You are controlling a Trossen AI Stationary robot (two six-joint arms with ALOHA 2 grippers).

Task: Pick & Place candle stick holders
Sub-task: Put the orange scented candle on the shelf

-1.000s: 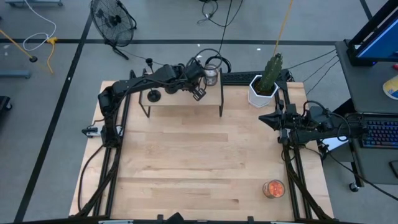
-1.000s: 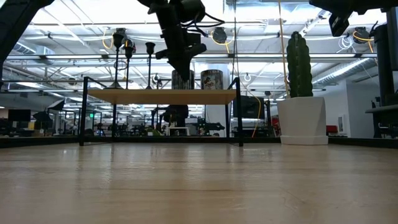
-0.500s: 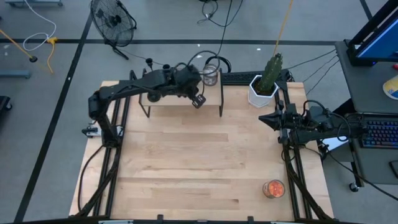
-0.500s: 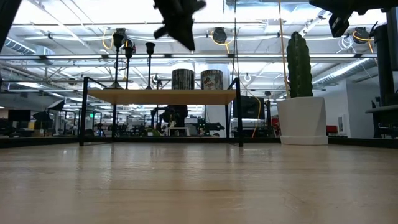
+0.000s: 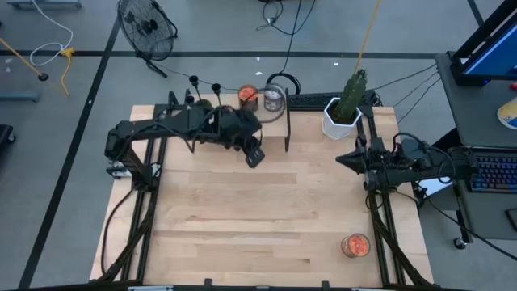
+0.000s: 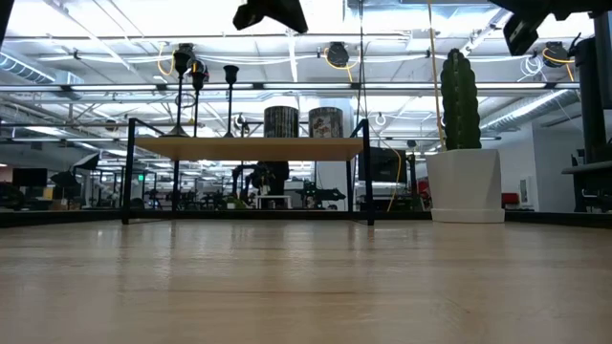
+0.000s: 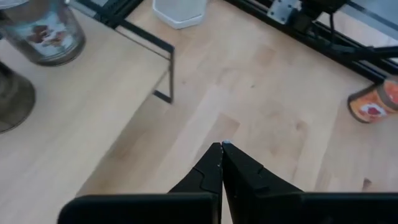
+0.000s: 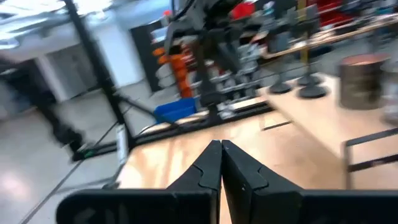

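Three black candle stick holders (image 6: 182, 91) (image 6: 198, 96) (image 6: 230, 100) stand upright on a low wooden shelf (image 6: 249, 146) at the table's far side, on its left part. In the high view, all three of their tops (image 5: 194, 79) (image 5: 216, 86) show beyond my left arm. My left gripper (image 5: 254, 155) is shut and empty. It hangs high over the table just in front of the shelf, and it also shows in its own wrist view (image 7: 222, 148). My right gripper (image 5: 343, 159) is shut and empty at the table's right side, and it also shows in its own wrist view (image 8: 221, 146).
An orange-filled jar (image 5: 248, 96) and a clear glass jar (image 5: 273, 99) stand on the shelf's right part. A white pot with a cactus (image 5: 343, 113) stands at the far right. Another orange-filled jar (image 5: 355, 244) stands near the table's front right corner.
My left gripper has risen from beside the jars on the shelf and has drawn back toward the table's near edge. It is now high above the table in front of the shelf. The jars and the holders have stayed in place.
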